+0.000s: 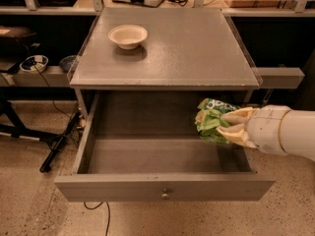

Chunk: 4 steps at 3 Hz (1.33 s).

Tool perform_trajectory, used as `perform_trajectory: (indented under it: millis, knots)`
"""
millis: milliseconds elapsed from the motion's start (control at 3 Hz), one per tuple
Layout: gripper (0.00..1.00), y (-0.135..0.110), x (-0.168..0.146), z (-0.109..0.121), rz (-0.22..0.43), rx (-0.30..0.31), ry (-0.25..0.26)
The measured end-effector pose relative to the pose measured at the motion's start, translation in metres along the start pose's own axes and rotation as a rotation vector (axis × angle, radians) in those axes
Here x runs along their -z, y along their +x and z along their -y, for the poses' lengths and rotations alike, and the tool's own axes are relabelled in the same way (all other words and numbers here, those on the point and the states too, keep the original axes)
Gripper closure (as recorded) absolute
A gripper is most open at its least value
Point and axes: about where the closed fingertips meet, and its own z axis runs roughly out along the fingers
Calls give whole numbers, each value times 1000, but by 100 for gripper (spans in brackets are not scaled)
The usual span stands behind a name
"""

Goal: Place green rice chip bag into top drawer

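Observation:
The top drawer (165, 187) stands pulled wide open, its grey front panel with a small brass knob (165, 195) toward the camera. Its inside shows bare grey wood. My gripper (227, 124) reaches in from the right on a white arm, its cream fingers (238, 116) shut on the green rice chip bag (210, 121). The bag is crumpled and held above the right side of the drawer's interior, just below the cabinet top's front edge.
A cream round bowl (128, 36) sits on the grey cabinet top (187, 43) at its back left. Dark shelving and cables run behind. A black stand leg (59, 144) lies on the speckled floor at the left of the drawer.

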Motion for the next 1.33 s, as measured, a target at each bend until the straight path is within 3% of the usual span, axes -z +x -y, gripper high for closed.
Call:
perform_trajectory:
  millis: [667, 1333]
  knots:
    - [100, 10, -17, -12, 38, -33, 12]
    - [100, 30, -43, -33, 30, -66, -40]
